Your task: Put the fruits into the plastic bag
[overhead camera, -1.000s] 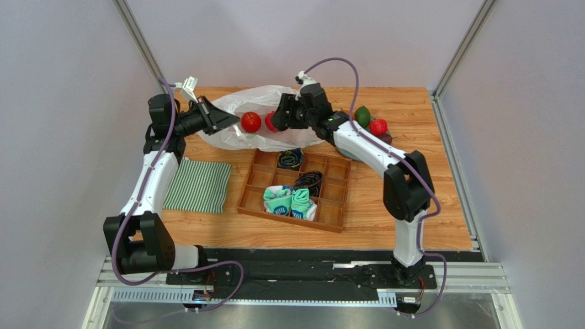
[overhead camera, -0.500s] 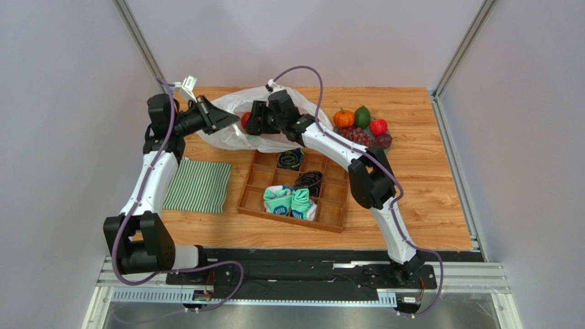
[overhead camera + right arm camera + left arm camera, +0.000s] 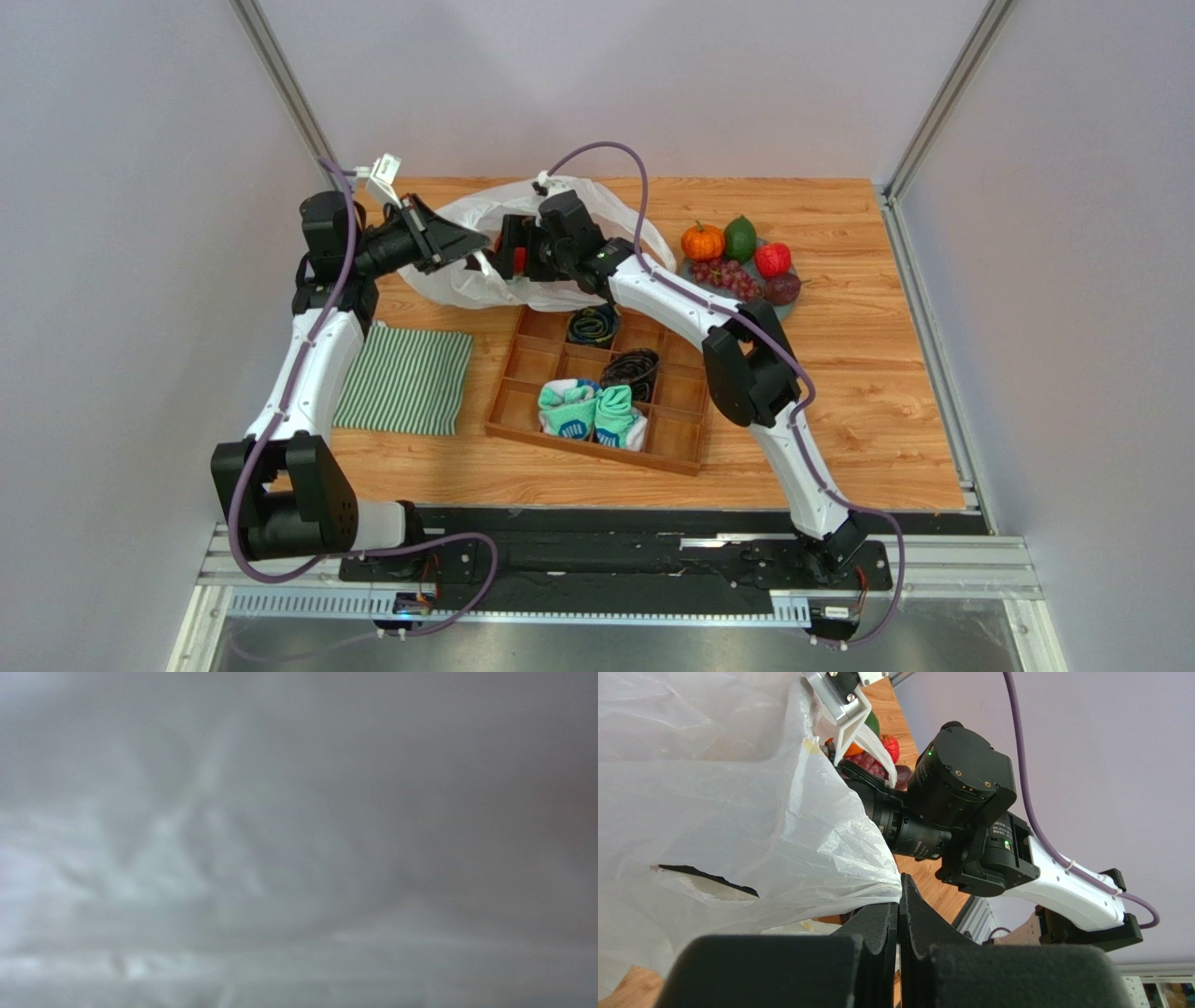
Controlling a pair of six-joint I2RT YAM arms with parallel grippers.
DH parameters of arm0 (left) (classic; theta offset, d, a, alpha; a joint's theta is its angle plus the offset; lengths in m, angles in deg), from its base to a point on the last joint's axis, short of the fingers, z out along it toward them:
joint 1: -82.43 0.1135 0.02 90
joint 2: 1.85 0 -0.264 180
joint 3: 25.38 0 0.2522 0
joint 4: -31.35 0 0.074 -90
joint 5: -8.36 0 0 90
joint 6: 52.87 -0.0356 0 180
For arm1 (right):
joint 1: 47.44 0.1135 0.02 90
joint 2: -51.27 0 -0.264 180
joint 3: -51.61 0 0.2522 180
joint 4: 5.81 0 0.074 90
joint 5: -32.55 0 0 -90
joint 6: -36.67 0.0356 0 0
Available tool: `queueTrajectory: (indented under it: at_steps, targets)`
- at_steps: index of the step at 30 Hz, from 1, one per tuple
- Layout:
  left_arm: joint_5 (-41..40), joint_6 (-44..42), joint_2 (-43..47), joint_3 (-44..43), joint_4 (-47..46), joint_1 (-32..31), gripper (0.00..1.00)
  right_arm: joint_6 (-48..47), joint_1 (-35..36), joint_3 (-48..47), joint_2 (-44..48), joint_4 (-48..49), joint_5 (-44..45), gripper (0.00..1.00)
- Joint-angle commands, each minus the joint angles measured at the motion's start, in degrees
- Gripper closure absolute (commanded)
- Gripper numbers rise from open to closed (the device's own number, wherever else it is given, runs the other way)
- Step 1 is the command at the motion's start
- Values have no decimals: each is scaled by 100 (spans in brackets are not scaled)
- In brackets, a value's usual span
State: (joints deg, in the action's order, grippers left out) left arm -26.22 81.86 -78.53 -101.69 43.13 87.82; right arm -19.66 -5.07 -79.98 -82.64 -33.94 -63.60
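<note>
**Left tool** (image 3: 898, 899): I find it fully closed. Its fingertips pinch an edge of the plastic bag (image 3: 724, 812) and hold that edge raised. The bag lies crumpled at the far side of the desk (image 3: 870, 364), left of centre.

**Right tool** (image 3: 502, 261): it is reached in at the bag's opening, close beside the left tool. From overhead its jaws are too small and crowded for me to read. Its own wrist camera gives me only blurred white film across the whole view. I cannot tell how far it is open or whether it holds anything. A spot of red (image 3: 516, 262) shows at this tool; I cannot identify it.

**Fruits outside the bag**, grouped on the desk near the bag's right end:
- orange pumpkin-like fruit (image 3: 701, 242)
- green avocado-like fruit (image 3: 739, 238), just beside it
- red apple (image 3: 772, 259)
- grapes (image 3: 728, 273)
- dark purple fruit (image 3: 786, 287)

**Other items**: a wooden compartment tray (image 3: 589, 444) sits mid-desk with teal socks (image 3: 595, 410) in a near compartment. A striped cloth (image 3: 407, 378) lies to its left.
</note>
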Motion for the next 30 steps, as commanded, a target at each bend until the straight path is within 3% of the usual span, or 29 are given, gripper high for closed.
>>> queueTrajectory:
  at_steps: [1,8,23,30]
  targets:
    - [118,27,251,32,-268,41,100,-80,43,-189,93,66,-26,14]
    - [118,18,259,23,-268,50,100,-246,35,478,628,417,-27,17]
    - [101,36,259,40,-286,120,100,-1055,0,2535,3184,260,885,20]
    - [92,44,259,41,-277,120,100,-1161,-719,3519,4214,-417,1450,23]
